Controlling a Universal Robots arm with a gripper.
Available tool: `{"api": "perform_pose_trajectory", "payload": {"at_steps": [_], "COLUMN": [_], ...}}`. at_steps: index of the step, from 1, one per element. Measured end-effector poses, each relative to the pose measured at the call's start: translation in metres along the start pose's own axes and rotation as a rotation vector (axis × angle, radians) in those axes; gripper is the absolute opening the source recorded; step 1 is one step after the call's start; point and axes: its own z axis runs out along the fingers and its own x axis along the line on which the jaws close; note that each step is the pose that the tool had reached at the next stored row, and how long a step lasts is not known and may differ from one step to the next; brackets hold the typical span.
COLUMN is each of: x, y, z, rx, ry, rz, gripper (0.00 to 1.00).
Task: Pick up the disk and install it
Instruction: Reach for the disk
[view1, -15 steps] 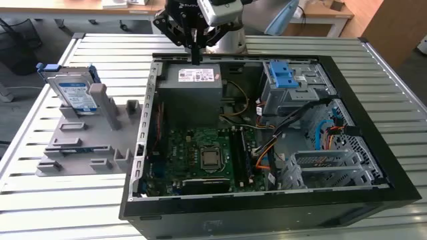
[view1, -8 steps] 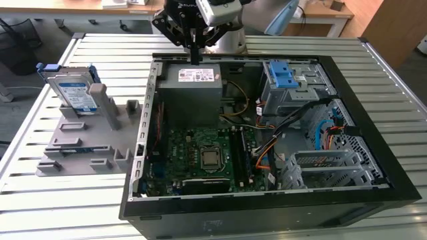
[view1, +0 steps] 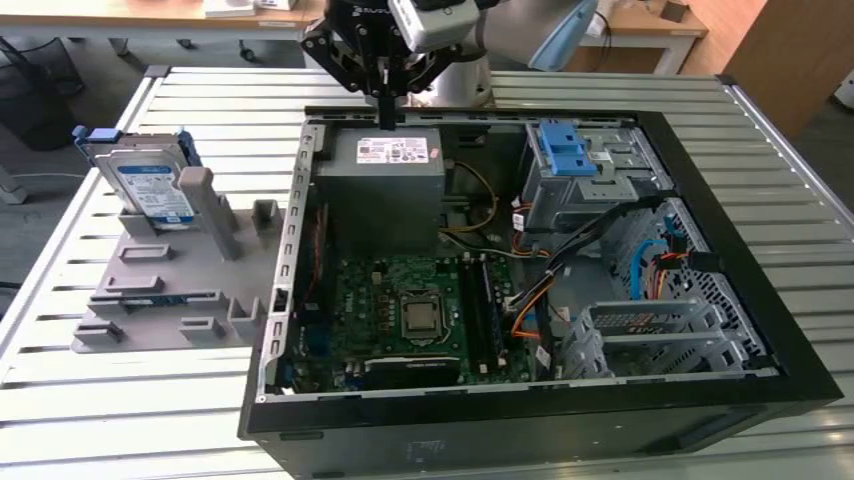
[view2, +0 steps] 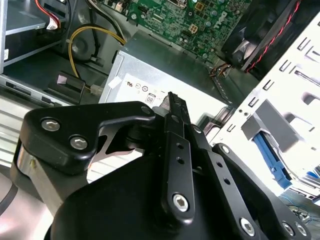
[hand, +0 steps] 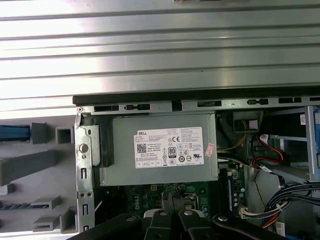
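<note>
Gripper jaws pressed together, empty, above power-supply box.

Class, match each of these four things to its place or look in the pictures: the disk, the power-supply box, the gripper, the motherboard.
Column A
1. disk
2. power-supply box
3. gripper
4. motherboard

Column B
a. green, lying low inside the case
b. standing upright in the grey holder, outside the case
c. hanging over the case's rim, holding nothing
d. grey with a white sticker, in a corner of the case

Pairs: 1-b; 2-d; 3-c; 4-a
</note>
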Motion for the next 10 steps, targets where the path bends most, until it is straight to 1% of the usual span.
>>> {"api": "perform_pose_trajectory", "payload": {"at_steps": [10], "x": [0.0019], "y": [-0.0002], "z": [0.0], "rx": [0.0], "ry": [0.0], "rz": [0.0], "gripper": [0.11]}}
